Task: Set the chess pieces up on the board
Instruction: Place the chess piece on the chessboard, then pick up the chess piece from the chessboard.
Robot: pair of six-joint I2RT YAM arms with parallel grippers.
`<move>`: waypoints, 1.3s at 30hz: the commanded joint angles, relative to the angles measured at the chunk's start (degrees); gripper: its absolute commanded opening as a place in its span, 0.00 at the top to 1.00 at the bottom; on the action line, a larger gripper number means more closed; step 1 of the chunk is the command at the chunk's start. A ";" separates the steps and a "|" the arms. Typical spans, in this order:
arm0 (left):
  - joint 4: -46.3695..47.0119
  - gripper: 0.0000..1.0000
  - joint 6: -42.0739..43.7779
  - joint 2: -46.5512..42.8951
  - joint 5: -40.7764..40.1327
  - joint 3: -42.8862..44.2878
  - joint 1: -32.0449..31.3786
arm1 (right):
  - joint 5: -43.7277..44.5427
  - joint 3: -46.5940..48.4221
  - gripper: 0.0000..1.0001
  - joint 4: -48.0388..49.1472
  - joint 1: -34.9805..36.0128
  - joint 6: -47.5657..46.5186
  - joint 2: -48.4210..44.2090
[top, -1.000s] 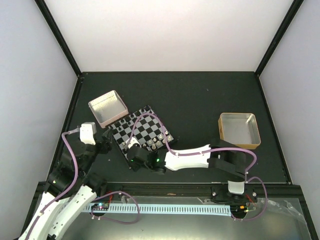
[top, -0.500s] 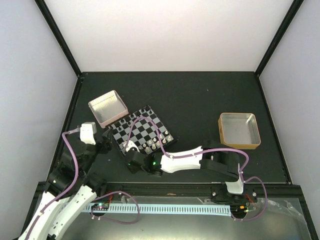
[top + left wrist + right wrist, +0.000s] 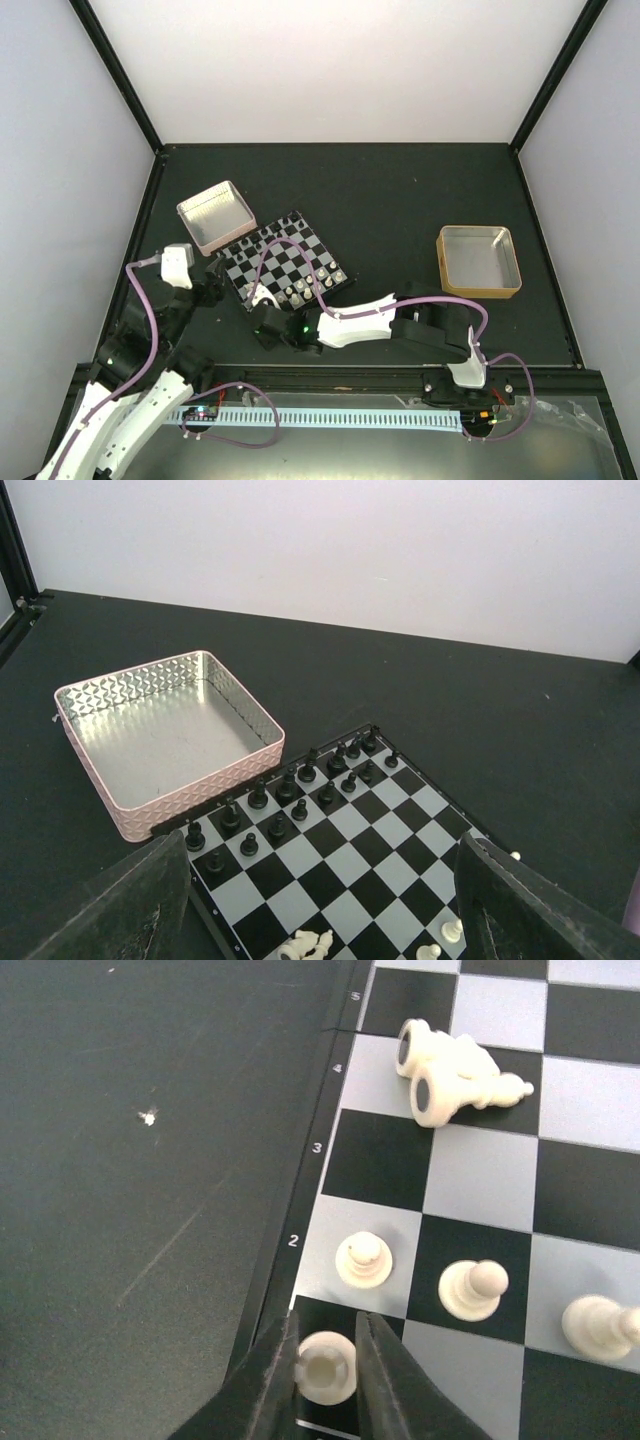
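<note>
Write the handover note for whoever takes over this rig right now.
Right gripper: shut on a cream rook at the board's corner square.
Left gripper: open, empty, near the board.
Done: black pieces stand in two rows; several cream pawns stand on rank 2.
Left: release the rook, right the two cream pieces lying on their sides, fill the remaining cream squares.
Pink tray and gold tray look empty.

Soft, even light is coming from overhead, washing the white walls (image 3: 340,70) nearly to blown-out while the black table (image 3: 400,200) is reading dark and matte. The metal tray (image 3: 481,291) is catching mild glare. The chess pieces (image 3: 472,1290) are casting only faint shadows on the board (image 3: 380,1160), and the nearest foreground in both wrist views is going slightly soft.
</note>
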 commanded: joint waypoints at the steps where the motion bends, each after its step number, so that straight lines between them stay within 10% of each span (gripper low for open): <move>1: -0.36 0.25 -0.19 1.04 -0.64 -0.01 -0.12 | 1.22 0.39 0.76 -0.23 0.28 1.57 -0.51; 7: -0.12 0.25 -0.19 2.27 -0.07 0.08 -0.14 | 1.46 0.13 0.59 -1.72 0.28 3.56 -5.74; 20: 0.06 0.20 -1.13 16.58 10.29 1.19 -0.07 | 4.25 -5.95 0.57 -4.81 -1.62 9.89 -21.15; 39: -1.26 0.56 -7.47 54.25 18.18 4.96 0.99 | 2.49 -22.12 0.66 -3.48 -9.32 17.42 -34.73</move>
